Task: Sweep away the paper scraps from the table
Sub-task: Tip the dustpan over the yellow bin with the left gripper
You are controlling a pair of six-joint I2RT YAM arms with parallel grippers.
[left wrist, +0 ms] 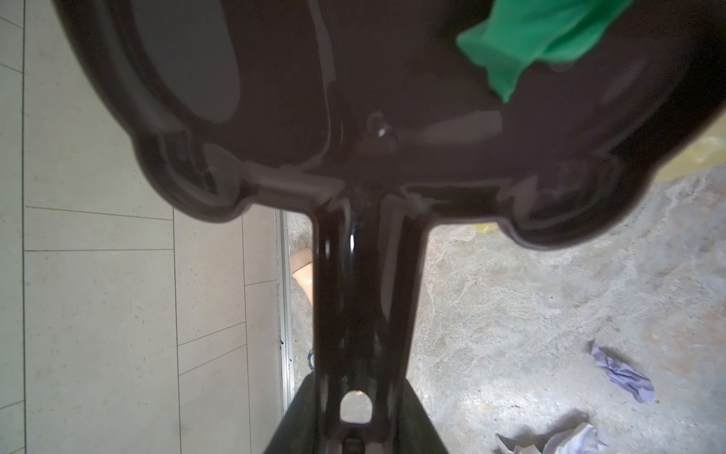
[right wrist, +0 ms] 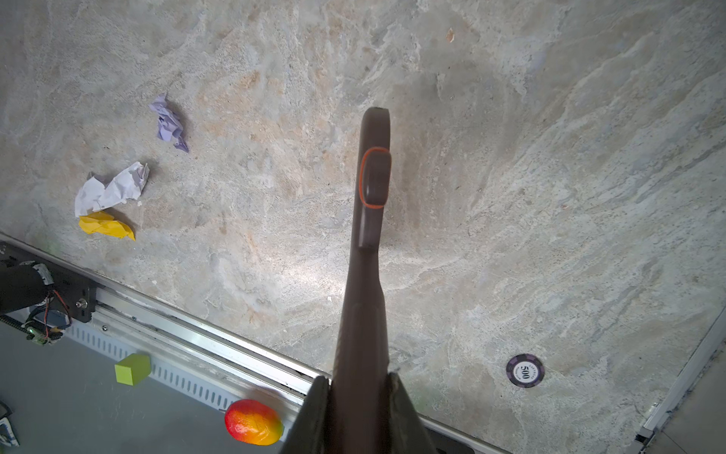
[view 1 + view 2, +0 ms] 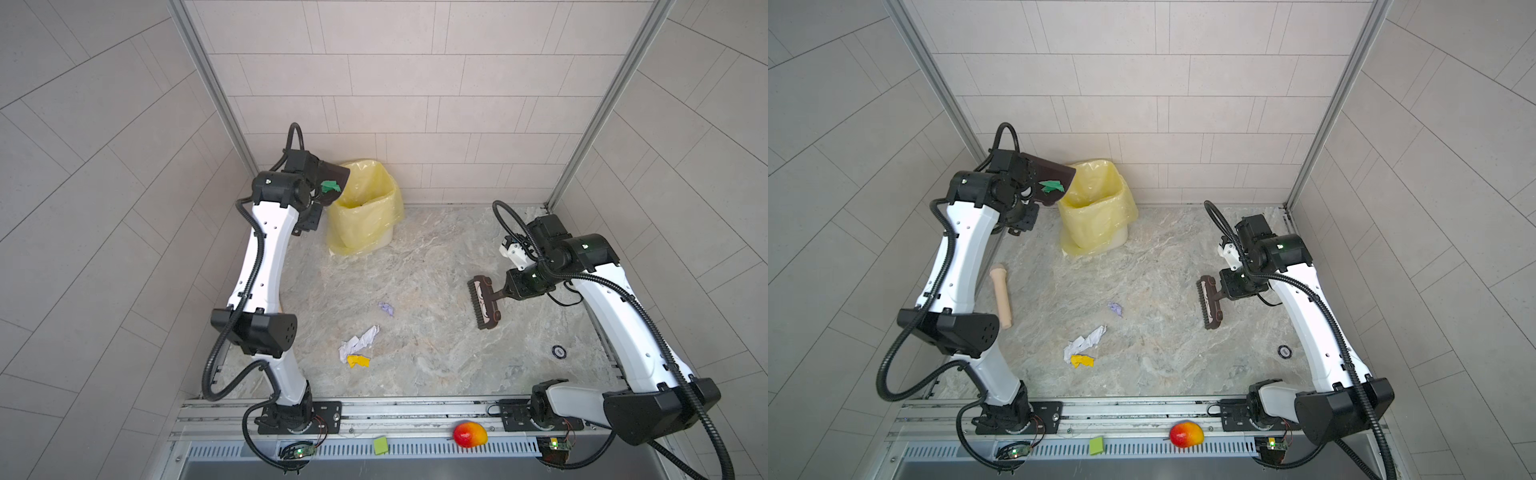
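- Left gripper (image 1: 355,428) is clamping the dustpan (image 3: 334,171) by its handle, holding it raised and tipped at the rim of the bin (image 3: 365,216) with the yellow liner.
- Green scrap (image 3: 330,186) is sitting in the pan short of the lip, not in the bin. Risk: it's clinging to the plastic, or sliding off the pan's side and landing on the table (image 3: 436,353) beside the bin.
- Pan lip is looking just over the liner edge, though overlap is hard to judge from above. Tipping further could be snagging the liner and dragging or toppling the light bin.
- Right gripper (image 2: 355,416) is squeezing fully closed on the brush (image 3: 484,301) handle, with the brush head waiting well apart from the other paper scraps.
- Those are lying mid-table: lavender scrap (image 3: 386,308) alone, white scrap (image 3: 359,340) and yellow scrap (image 3: 358,361) touching. Risk: a fast stroke is flicking these light crumpled bits past the pan or toward the front rail.
- Poker chip (image 2: 525,370) is lying near the right arm and a beige cylinder (image 3: 1000,297) beside the left arm. A wide sweep, or the pan coming down, could be dragging them along.
- Mango (image 3: 469,434) and lime block (image 3: 380,444) are sitting off the table on the front frame, so they're staying out of the path.
- Side load on the bristles could be twisting the thin handle in the jaws.
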